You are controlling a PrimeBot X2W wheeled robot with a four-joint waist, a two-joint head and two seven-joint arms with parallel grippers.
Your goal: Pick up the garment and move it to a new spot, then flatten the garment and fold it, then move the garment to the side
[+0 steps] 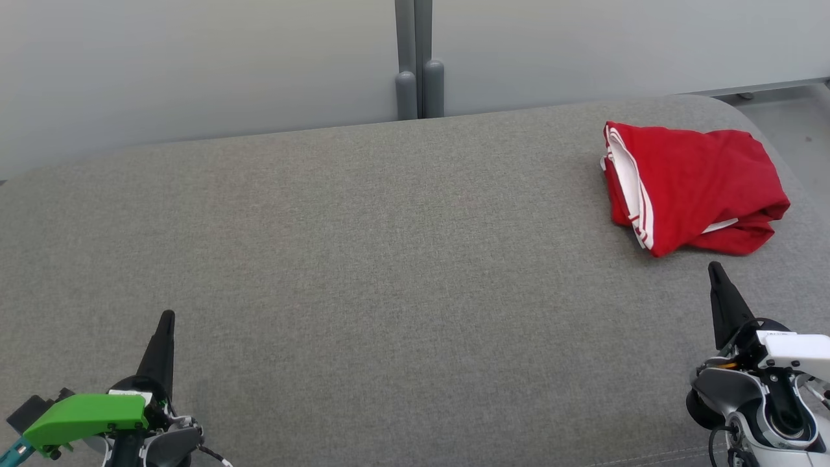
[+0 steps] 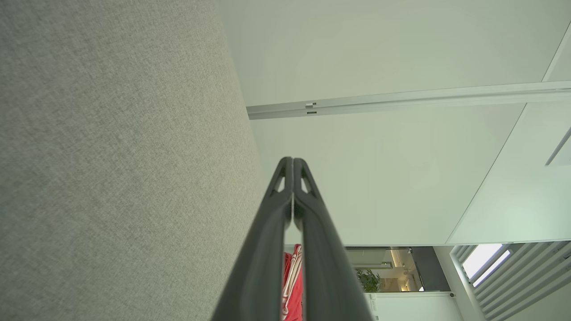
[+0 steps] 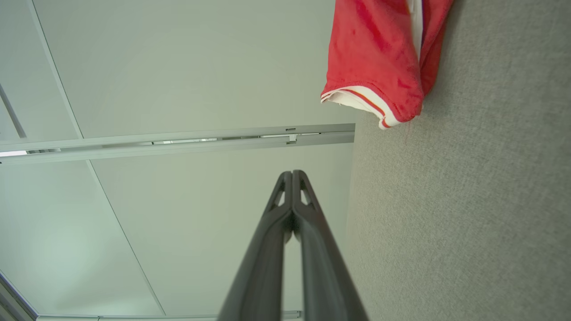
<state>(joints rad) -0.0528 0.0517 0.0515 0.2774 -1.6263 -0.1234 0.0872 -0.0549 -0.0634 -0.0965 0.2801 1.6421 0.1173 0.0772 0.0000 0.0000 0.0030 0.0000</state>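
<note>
Two tools are here, one on each arm. The left tool (image 1: pixel 166 318) sits low on the left in the head view. Its two dark fingers are pressed tight together, and it holds nothing. One green cover (image 1: pixel 84 415) sits on the arm just behind it. The right tool (image 1: pixel 714 267) sits low on the right. Its two fingers are pressed tight together too, and it also holds nothing. One white block (image 1: pixel 794 347) sits on the arm just behind it. Each wrist view shows the same thing up close: two fingers, with their tips touching.

Both tools are above one big grey tabletop (image 1: pixel 389 259). It is covered in grey cloth and has round corners. The two tools are well apart from each other, one at each end.

One garment (image 1: pixel 697 185) lies on the tabletop at the far right, near the round corner. It is red with white stripes along its edge. It is folded into a bundle, with a few wrinkles. The tip of the right tool is near the closest edge of the garment but does not touch it. The left tool is well apart from the garment. In the left wrist view, a small bit of red and white peeks out between the two fingers.

Behind the tabletop is one pale wall (image 1: pixel 194 65). Two short grey posts (image 1: pixel 420 91) stand side by side in the middle of it.
</note>
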